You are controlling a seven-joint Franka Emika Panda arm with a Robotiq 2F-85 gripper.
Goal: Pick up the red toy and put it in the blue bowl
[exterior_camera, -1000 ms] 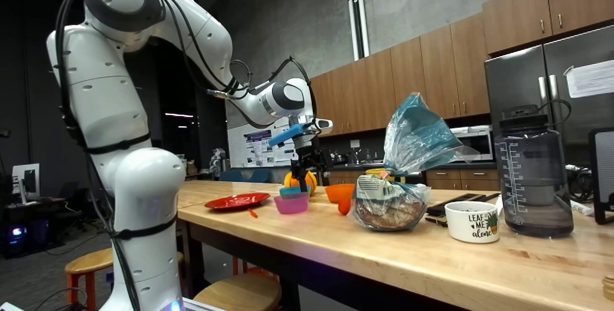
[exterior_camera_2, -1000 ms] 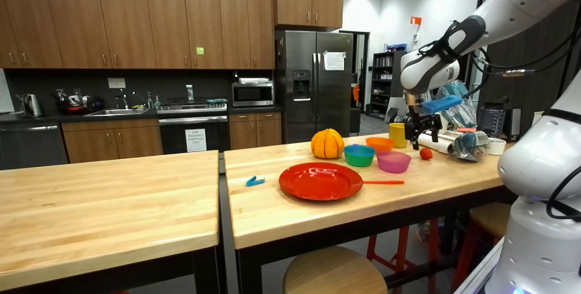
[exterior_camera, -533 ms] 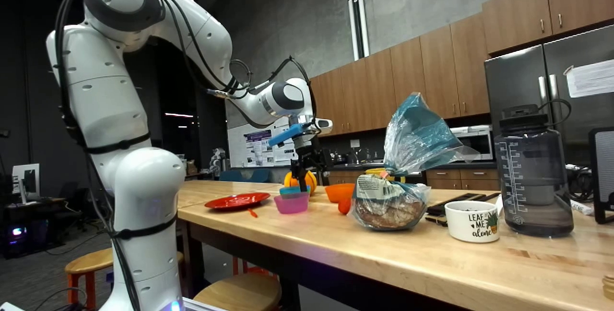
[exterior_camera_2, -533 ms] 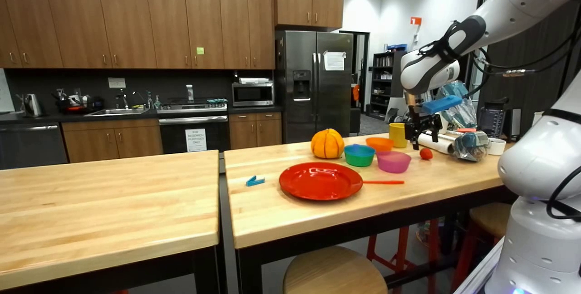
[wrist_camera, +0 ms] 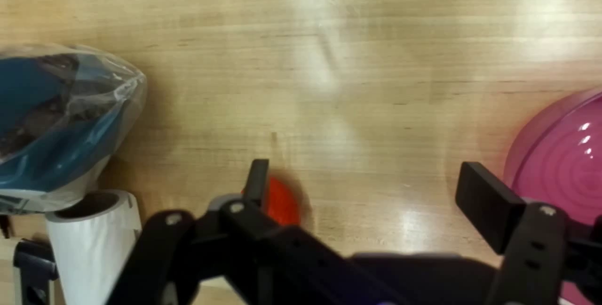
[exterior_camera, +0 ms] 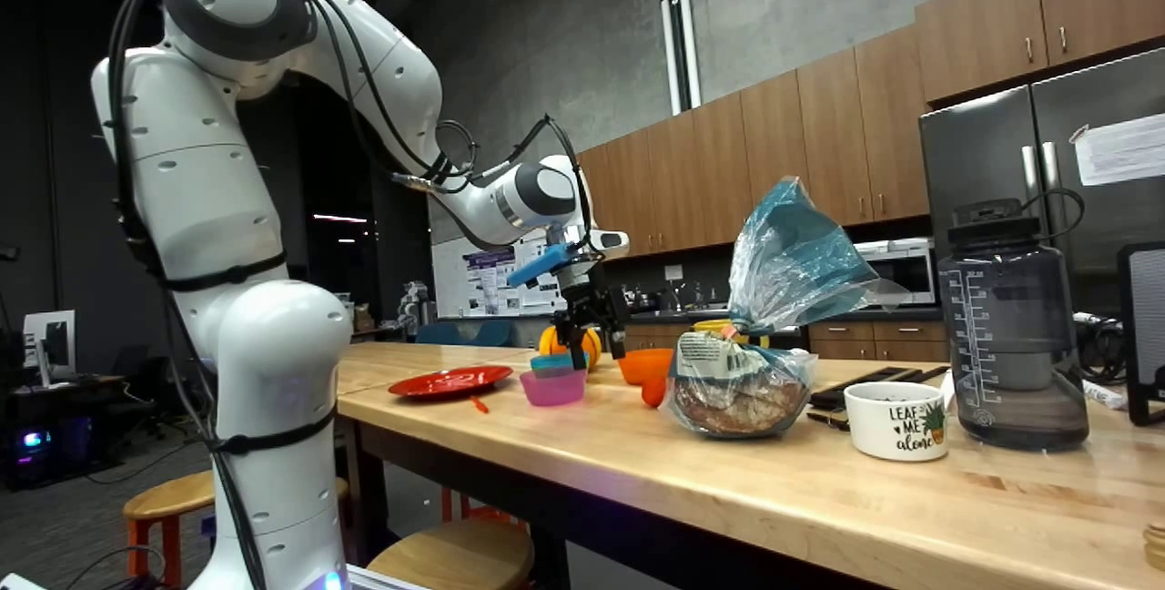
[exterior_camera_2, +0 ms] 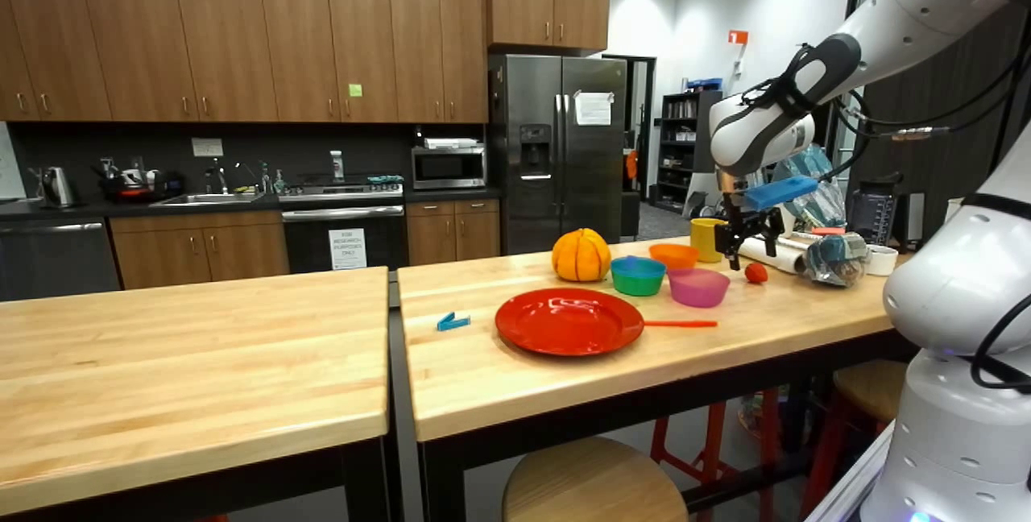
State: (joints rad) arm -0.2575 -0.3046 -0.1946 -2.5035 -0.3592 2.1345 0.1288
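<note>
The red toy is a small red round piece (exterior_camera_2: 755, 273) lying on the wooden table. It also shows in an exterior view (exterior_camera: 653, 391) beside the bagged loaf, and in the wrist view (wrist_camera: 283, 205), partly hidden behind the left finger. The blue bowl is a small teal bowl (exterior_camera_2: 637, 280), seen partly behind the pink bowl in an exterior view (exterior_camera: 550, 361); it is out of the wrist view. My gripper (wrist_camera: 367, 187) is open and empty, pointing down above the table. In the wrist view the toy lies at its left finger, not centred between the fingers.
A magenta-pink bowl (wrist_camera: 564, 164) lies near the right finger. A bagged loaf (wrist_camera: 61, 121) and a white roll (wrist_camera: 96, 244) are on the left. An orange bowl (exterior_camera_2: 674, 255), yellow cup (exterior_camera_2: 706, 240), orange pumpkin (exterior_camera_2: 581, 254) and red plate (exterior_camera_2: 569, 322) also stand on the table.
My gripper has moved slightly down and tilted a little, shifting slightly left in an exterior view. It stays open. The toy and bowls have not moved.
</note>
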